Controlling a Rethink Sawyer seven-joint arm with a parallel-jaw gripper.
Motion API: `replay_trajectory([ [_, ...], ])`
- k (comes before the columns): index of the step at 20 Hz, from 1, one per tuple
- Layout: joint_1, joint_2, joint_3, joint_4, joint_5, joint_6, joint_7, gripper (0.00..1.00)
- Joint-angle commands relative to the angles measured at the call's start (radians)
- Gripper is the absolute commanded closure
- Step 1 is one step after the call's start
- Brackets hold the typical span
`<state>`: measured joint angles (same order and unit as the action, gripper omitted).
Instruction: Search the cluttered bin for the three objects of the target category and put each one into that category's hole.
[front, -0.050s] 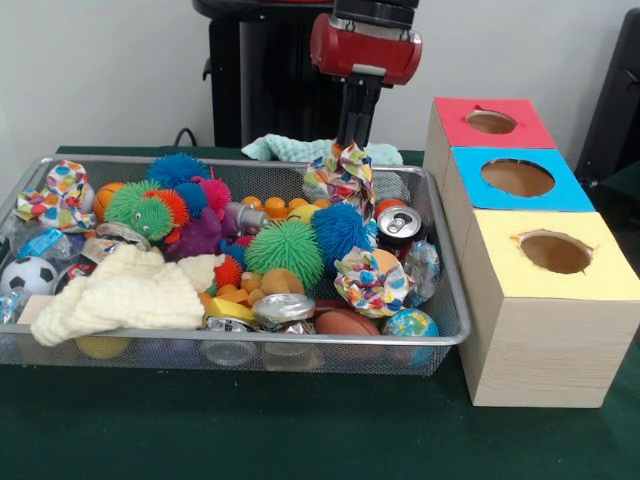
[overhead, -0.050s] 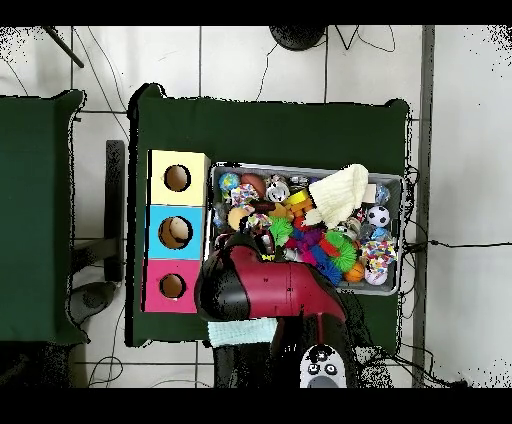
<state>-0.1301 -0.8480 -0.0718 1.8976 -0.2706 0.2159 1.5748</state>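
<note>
From my station I find the arm lowered at the far right of the bin (front, -0.050s: 440, 330), its hand (front, -0.050s: 345, 150) closed on a bright patterned crumpled paper bundle (front, -0.050s: 340, 178), which hangs at the height of the bin's far rim. In the overhead view the arm's red body hides the hand, so the grip is judged from the front view alone.

The bundle appears raised clear of the heap so it can travel sideways without dragging its neighbours. Two similar bundles lie in the bin: one at the left end (front, -0.050s: 58, 195), one near the right front (front, -0.050s: 370, 280), touching the blue spiky ball (front, -0.050s: 340, 230). I take these to be the three targets.

The three boxes stand just beside the bin on the tabletop (front, -0.050s: 300, 430): red-topped box (front, -0.050s: 520, 120), blue-topped box (front, -0.050s: 560, 190), yellow-topped box (front, -0.050s: 600, 260), each with a round hole on top. Which hole belongs to the paper bundles I cannot tell.

Risk: loose paper may snag on the rim or hole edge.
</note>
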Motion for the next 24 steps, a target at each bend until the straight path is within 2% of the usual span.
replay_trajectory([
  [1, -0.007, 0.033, 0.024, 0.057, 0.017, -0.003, 0.171, 1.0],
  [7, -0.024, 0.026, 0.039, 0.052, 0.029, 0.029, 0.159, 1.0],
  [24, -0.043, 0.045, 0.054, 0.056, 0.021, -0.002, 0.157, 1.0],
])
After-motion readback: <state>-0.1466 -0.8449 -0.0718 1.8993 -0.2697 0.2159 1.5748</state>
